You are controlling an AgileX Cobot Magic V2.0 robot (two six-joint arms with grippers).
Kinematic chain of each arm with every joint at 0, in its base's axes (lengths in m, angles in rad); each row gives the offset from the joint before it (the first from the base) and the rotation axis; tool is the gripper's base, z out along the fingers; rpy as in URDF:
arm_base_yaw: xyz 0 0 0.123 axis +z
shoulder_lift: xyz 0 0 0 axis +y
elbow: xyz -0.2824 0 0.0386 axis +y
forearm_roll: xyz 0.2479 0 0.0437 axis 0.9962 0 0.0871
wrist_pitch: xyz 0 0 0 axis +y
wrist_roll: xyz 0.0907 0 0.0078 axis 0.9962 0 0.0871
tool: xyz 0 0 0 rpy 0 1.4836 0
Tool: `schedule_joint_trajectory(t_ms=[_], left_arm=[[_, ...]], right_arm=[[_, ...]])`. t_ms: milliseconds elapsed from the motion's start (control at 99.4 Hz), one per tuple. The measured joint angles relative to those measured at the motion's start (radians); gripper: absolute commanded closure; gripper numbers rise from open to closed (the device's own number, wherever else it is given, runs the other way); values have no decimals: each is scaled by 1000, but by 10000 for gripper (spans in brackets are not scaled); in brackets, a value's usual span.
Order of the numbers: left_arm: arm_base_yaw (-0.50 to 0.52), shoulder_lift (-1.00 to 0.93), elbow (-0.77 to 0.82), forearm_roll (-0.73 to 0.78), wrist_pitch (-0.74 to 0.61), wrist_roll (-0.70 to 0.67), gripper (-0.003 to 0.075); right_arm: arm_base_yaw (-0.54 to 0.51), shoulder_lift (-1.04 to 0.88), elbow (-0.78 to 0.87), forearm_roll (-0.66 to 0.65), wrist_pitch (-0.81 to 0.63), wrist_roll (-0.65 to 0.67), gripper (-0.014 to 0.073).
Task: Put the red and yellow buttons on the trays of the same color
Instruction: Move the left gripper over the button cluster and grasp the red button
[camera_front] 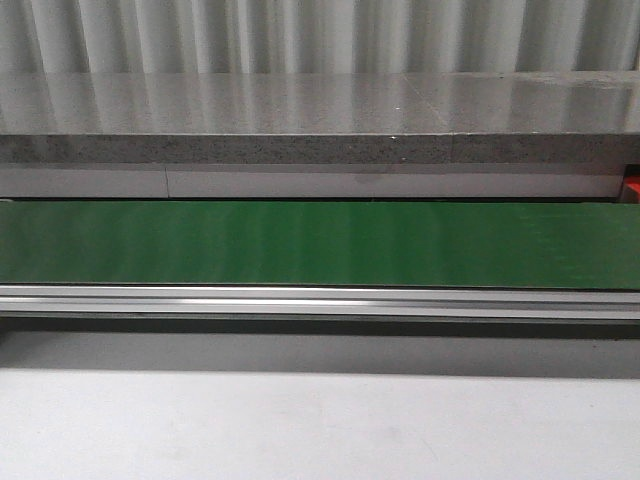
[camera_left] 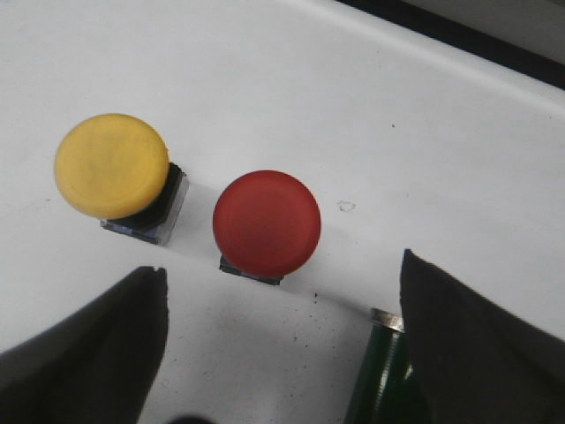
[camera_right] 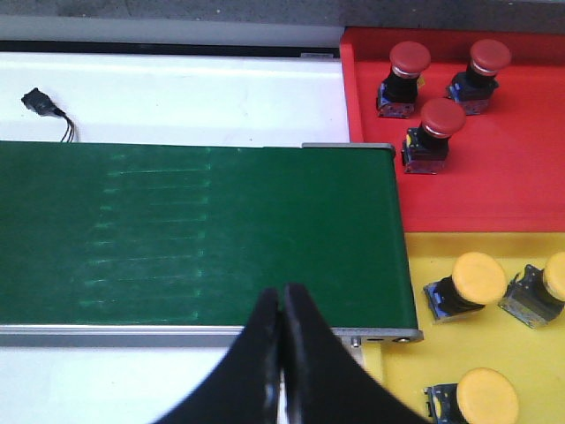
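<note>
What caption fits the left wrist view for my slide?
Open left tool hovering over a yellow button and a red button standing side by side on a white surface.

This looks like an industrial test bench or automation lab rather than a home. A green conveyor belt (camera_front: 320, 243) runs across the scene on an aluminium rail (camera_front: 320, 300), with a grey speckled slab (camera_front: 320, 150) and corrugated metal wall (camera_front: 320, 35) beyond. At the belt's end sit a red tray (camera_right: 494, 185) and yellow tray (camera_right: 494, 353) (sorting bins), holding industrial push buttons.
</note>
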Motion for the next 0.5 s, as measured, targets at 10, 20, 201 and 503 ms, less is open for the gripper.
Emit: schedule_joint_trajectory(t_ms=[10,20,201,503], left_arm=[[1,4,0,0,0,0,207],[1,5,0,0,-1,0,207],[1,32,-10,0,-5,0,207],[1,111,-98,0,-5,-2,207]], right_arm=[[0,0,0,0,0,0,718],[0,0,0,0,0,0,718],[0,0,0,0,0,0,718],[0,0,0,0,0,0,718]])
